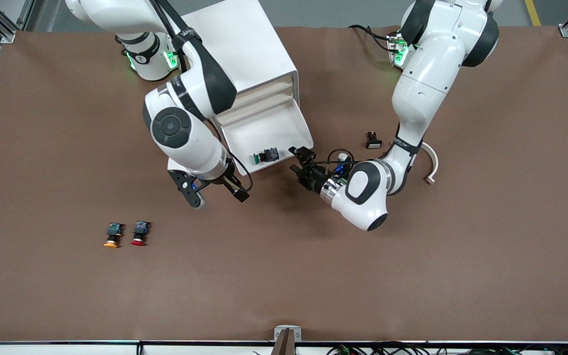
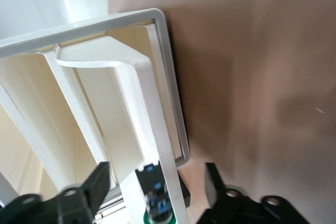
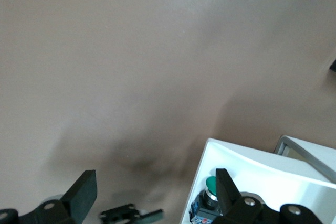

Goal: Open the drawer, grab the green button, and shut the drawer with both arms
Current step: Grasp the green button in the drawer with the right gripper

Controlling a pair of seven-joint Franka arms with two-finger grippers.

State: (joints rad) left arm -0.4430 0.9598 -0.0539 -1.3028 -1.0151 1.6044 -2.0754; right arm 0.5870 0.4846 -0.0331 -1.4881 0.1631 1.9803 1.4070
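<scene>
1. So, the drawer point(image 1: 264, 133) was already pulled out of the white cabinet point(image 1: 244, 49), so the opening part looked done.
2. The button point(image 1: 266, 156) with the green cap lay on its side in the drawer, close to the drawer's front edge, nearer to the camera than the cabinet. Nothing held it.
3. The left gripper point(image 1: 298, 160) sat at the drawer's front corner, on the left arm's side. Its fingers point(image 2: 92, 187) were spread wide, one on each side of the drawer's front wall, and they held nothing. The button was just beside them.
4. The right gripper point(image 1: 217, 195) hung over the bare table just in front of the drawer. Its fingers point(image 3: 84, 192) were wide apart and empty too. That arm was moving.
5. An orange-capped button point(image 1: 112, 235) and a red-capped button point(image 1: 140, 233) lay side by side on the table, well apart from the drawer and nearer the camera.
6. I think two parts were left: picking the green button out, then pushing the drawer shut.
</scene>
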